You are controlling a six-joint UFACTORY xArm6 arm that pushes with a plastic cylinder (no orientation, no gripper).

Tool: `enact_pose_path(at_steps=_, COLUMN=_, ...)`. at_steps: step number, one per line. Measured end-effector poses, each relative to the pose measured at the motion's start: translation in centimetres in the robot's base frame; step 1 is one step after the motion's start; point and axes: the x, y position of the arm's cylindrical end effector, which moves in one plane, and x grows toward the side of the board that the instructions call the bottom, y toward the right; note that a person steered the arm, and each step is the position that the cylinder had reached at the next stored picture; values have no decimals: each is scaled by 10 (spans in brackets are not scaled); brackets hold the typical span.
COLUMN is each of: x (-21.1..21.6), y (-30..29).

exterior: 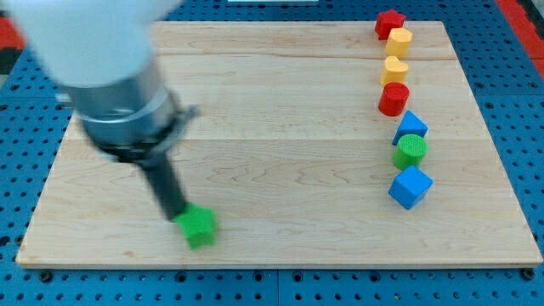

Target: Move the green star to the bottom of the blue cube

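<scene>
The green star (199,227) lies near the bottom edge of the wooden board, left of the middle. My tip (179,216) touches its upper left side; the dark rod slants up to the view's left. The blue cube (410,186) sits far to the view's right, at the lower end of a column of blocks.
The column at the view's right holds, from the top, a red block (389,23), a yellow block (399,40), a yellow heart-like block (395,70), a red cylinder (393,99), a blue block (410,127) and a green cylinder (410,150). The arm's grey body (119,93) covers the board's upper left.
</scene>
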Motion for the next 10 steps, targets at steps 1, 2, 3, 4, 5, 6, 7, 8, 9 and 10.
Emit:
enact_pose_path(at_steps=1, x=-4, y=15)
enact_pose_path(at_steps=2, x=-7, y=-54)
enact_pose_path(at_steps=3, x=33, y=-26)
enact_pose_path(at_steps=4, x=48, y=31)
enact_pose_path(at_steps=5, x=41, y=77)
enact_pose_path(at_steps=6, x=37, y=23)
enact_pose_path(at_steps=7, x=32, y=41)
enact_pose_path(at_steps=8, x=10, y=105)
enact_pose_path(at_steps=9, x=4, y=160)
enact_pose_path(at_steps=10, x=5, y=189)
